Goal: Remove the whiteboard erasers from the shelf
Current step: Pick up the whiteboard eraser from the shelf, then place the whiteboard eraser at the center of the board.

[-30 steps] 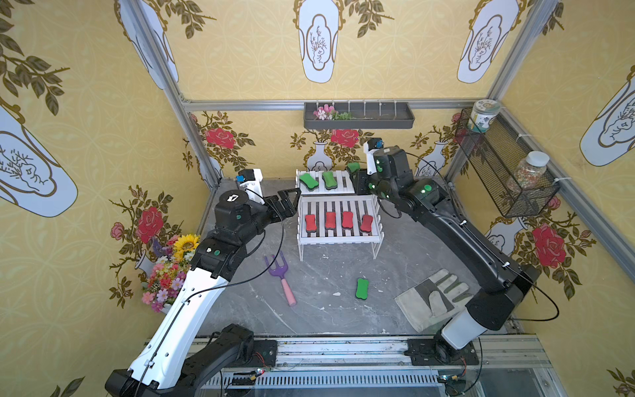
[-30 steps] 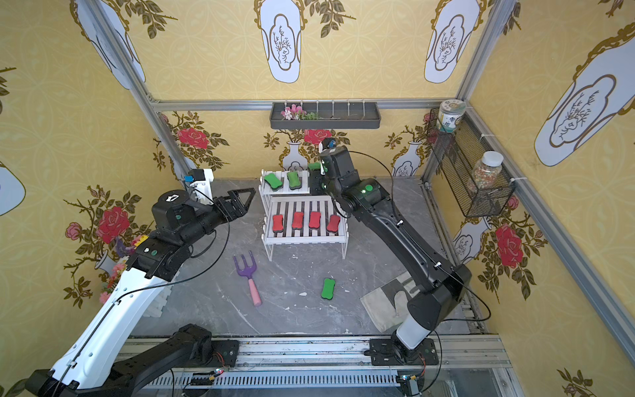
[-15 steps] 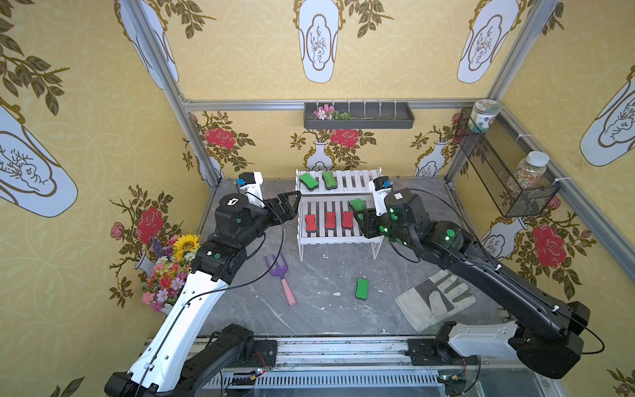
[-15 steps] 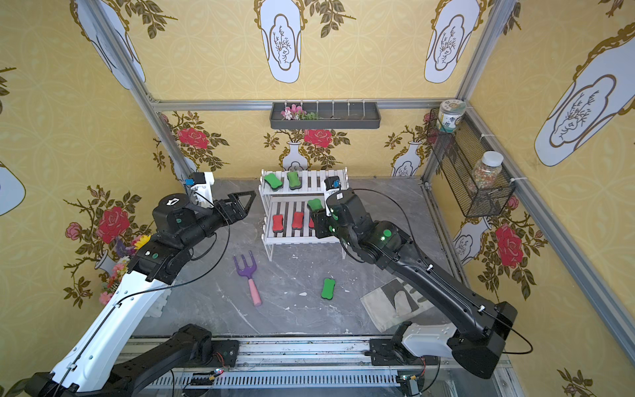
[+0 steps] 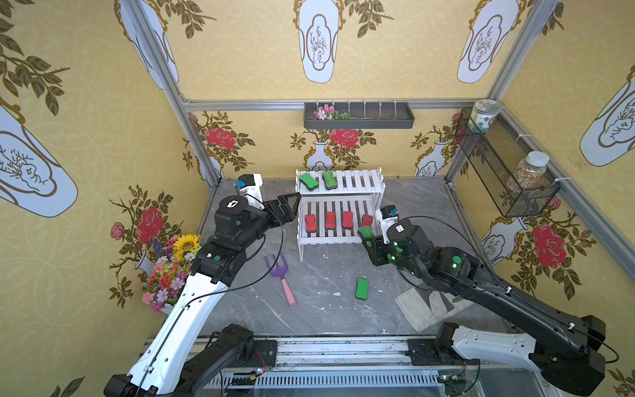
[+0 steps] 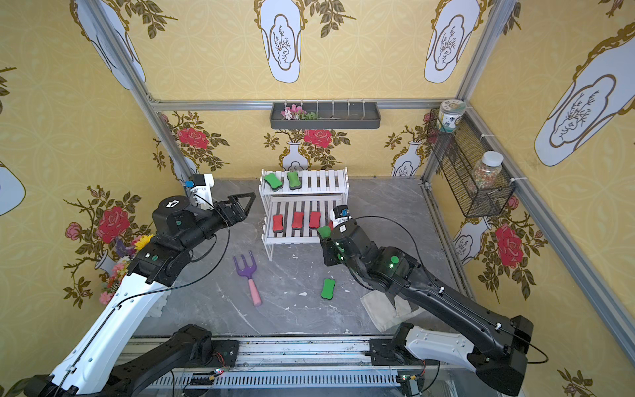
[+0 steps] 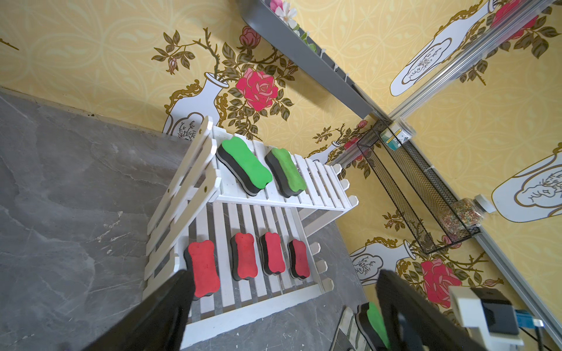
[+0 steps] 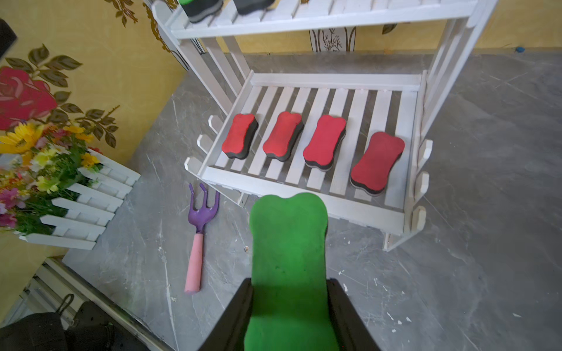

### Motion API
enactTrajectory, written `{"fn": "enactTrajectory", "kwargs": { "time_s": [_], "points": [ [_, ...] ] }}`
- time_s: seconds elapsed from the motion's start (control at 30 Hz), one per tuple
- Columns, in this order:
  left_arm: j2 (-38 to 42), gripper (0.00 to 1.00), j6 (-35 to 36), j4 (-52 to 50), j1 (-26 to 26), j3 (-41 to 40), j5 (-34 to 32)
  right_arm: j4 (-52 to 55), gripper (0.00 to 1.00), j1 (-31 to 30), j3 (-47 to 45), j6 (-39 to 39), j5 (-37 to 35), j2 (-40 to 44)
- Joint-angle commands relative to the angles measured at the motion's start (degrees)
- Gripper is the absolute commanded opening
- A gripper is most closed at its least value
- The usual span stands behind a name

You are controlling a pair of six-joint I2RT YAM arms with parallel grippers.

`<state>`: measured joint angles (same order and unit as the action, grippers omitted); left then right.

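Observation:
The white two-tier shelf stands at the back of the table. Two green whiteboard erasers lie on its upper tier, and several red ones sit in a row on the lower tier. Another green eraser lies on the table in front. My right gripper hovers off the lower tier's front right corner, shut on a green eraser that sticks out past its fingers. My left gripper hangs open and empty just left of the shelf.
A purple garden fork with a pink handle lies front left of the shelf. A grey glove lies under my right arm. Flowers behind a small white fence fill the left edge. A wall tray and a mesh basket hang above.
My right arm has drawn back from the right end of the upper tier toward the front, carrying the green eraser down past the lower tier. The left arm has hardly moved.

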<state>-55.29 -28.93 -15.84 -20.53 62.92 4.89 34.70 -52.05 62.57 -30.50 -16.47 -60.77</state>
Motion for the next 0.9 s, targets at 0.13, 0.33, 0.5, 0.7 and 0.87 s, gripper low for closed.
{"fn": "enactTrajectory", "kwargs": {
  "time_s": [0.13,0.33,0.5,0.7,0.87],
  "points": [
    [0.6,0.99,0.2,1.1,0.1,-1.9,0.4,-1.7,0.39,-1.6,-13.3,-10.8,-3.9,3.0],
    [0.6,0.99,0.2,1.0,0.1,-2.5,1.0,-3.7,0.39,-1.9,-23.3,-20.0,-7.0,0.7],
    [0.4,0.99,0.3,0.5,0.1,-2.3,1.1,-3.6,0.39,-1.8,-26.6,-24.9,-9.0,-2.2],
    [-0.2,0.99,0.4,0.5,0.1,-2.3,1.6,-6.3,0.41,-1.8,-28.4,-26.3,-9.5,-7.3],
    [-0.4,0.99,0.4,0.5,0.0,-2.1,1.8,-8.8,0.45,-1.9,-29.2,-26.7,-9.6,-10.4]
  ]
}}
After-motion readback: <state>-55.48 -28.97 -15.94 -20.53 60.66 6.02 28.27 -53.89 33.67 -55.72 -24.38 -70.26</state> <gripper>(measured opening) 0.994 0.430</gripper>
